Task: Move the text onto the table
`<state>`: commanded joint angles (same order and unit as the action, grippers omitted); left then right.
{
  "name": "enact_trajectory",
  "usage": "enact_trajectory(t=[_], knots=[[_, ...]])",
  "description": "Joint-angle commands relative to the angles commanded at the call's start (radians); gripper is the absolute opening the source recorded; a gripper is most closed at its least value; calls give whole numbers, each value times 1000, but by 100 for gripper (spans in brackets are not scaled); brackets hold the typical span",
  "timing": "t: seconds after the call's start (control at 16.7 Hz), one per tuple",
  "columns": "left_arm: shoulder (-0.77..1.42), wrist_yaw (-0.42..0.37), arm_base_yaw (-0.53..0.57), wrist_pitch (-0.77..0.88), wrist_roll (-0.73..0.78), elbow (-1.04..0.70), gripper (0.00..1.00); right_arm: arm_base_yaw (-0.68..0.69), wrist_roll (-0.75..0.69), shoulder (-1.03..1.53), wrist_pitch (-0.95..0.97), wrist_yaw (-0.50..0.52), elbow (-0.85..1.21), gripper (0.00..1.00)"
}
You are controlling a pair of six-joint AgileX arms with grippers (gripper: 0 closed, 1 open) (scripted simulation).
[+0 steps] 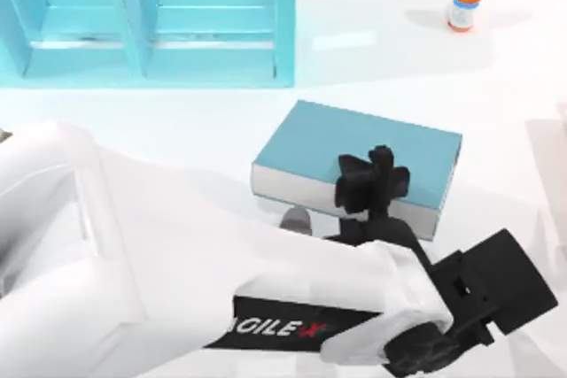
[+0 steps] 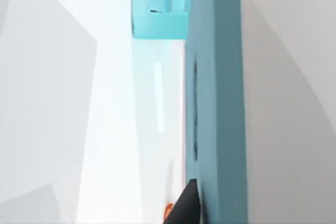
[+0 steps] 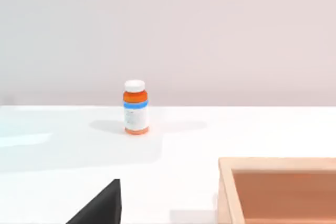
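Teal text [image 1: 368, 148], perhaps white-edged

Rendered simulation: glossy white table [image 1: 177, 121], flat blank wall [image 3: 210, 24].

"AGILEX" on left arm [image 1: 292, 329]

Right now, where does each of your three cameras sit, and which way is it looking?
Top view: above the table, looking down on the book, the shelf unit, the pill bottle and my left arm, whose left gripper is at the book's near edge.
Left wrist view: on my left wrist, looking along the book's cover toward the shelf unit; one dark fingertip shows.
Right wrist view: on my right wrist, facing the pill bottle and a wooden box; one dark finger shows.
Shared: top and right wrist views share the bottle.
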<state>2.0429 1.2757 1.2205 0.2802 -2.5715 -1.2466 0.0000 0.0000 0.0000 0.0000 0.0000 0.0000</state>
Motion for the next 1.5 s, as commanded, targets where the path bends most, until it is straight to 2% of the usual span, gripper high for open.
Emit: enact_trajectory(t=[0.36,0.84,1.08,1.5], knots=[[4,0,-1,6,-8,4,0,0,0,0,0,0,0,100],[65,-1,-1,-97,-5,40,0,0,0,0,0,0,0,100],[67,-1,-1,-98,-4,41,0,0,0,0,0,0,0,100],[67,-1,-1,-98,-4,41,53,0,0,0,0,0,0,100]])
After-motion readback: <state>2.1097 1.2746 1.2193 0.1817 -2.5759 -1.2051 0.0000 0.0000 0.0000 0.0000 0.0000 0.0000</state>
